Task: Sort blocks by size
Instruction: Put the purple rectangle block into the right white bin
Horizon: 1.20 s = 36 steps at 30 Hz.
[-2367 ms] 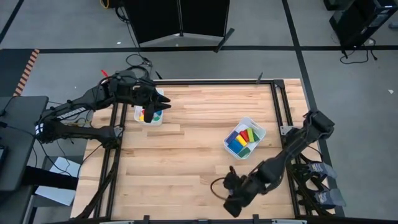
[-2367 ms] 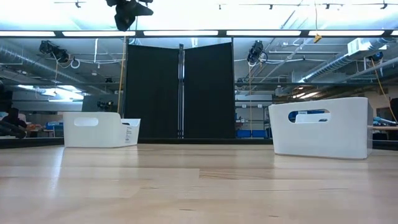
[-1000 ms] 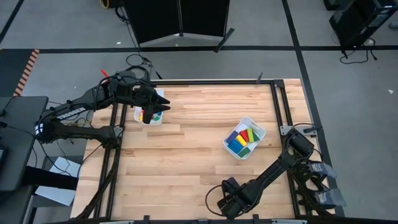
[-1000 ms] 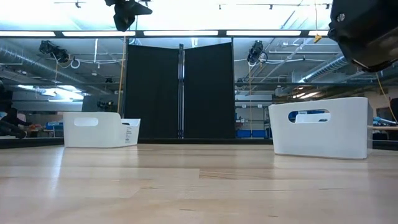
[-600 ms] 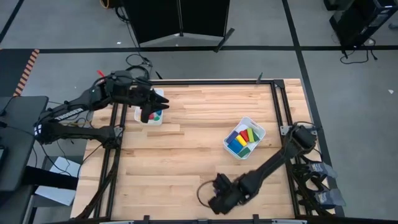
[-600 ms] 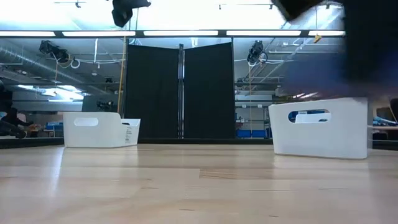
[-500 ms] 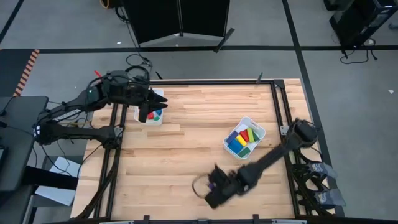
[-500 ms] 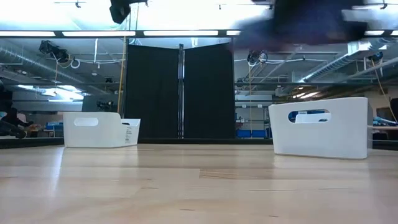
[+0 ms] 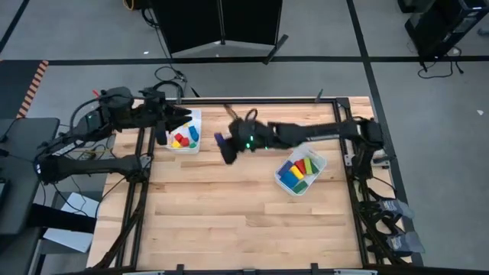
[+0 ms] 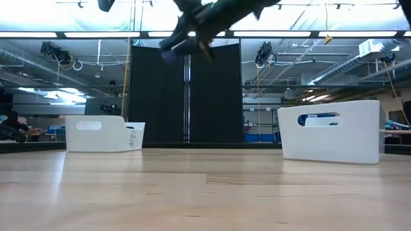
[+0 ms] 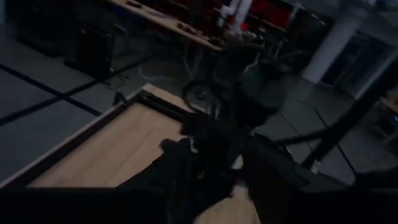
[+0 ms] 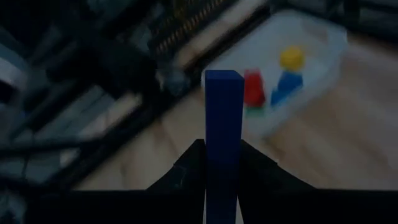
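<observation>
Standing up between its fingers, a blue bar (image 12: 223, 134) is clamped in the right hand (image 9: 226, 150) above the table.

We see a grey floor (image 9: 428, 114) crossed by black tape lines (image 9: 367, 72) — a black folding screen (image 10: 186, 93) behind the wooden table (image 9: 229, 206). Long ceiling lights (image 10: 276, 34) overhead — exposed ducts (image 10: 38, 61), cluttered benches in the far room.

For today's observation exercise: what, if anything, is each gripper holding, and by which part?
The right gripper holds a blue bar around its middle. The left gripper shows nothing held.
</observation>
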Each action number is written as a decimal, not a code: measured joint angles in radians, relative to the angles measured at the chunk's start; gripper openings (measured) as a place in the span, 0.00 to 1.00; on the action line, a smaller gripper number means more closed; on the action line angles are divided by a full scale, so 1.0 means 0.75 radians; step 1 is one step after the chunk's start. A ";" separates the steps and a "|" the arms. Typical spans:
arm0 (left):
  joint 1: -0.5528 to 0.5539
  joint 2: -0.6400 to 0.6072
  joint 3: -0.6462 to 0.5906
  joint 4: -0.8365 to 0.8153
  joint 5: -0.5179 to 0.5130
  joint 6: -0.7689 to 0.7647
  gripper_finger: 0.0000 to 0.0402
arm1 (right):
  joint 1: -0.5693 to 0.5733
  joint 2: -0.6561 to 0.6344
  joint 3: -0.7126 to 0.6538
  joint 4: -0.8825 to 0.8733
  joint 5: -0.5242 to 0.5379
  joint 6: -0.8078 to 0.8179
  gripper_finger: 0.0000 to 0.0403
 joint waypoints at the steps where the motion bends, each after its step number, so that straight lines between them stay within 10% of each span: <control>1: 0.000 -0.009 0.000 -0.001 -0.021 -0.011 0.38 | -0.037 0.027 -0.001 0.055 -0.021 -0.019 0.16; 15: 0.008 -0.051 0.000 -0.014 -0.186 -0.053 0.38 | -0.231 0.462 0.460 0.239 -0.279 -0.076 0.16; 23: 0.010 -0.051 0.000 -0.018 -0.206 -0.051 0.38 | -0.254 0.425 0.460 0.227 -0.242 -0.211 0.16; 36: 0.010 -0.049 0.000 -0.124 -0.211 -0.043 0.38 | -0.231 -0.291 -0.479 0.277 -0.092 -0.215 0.16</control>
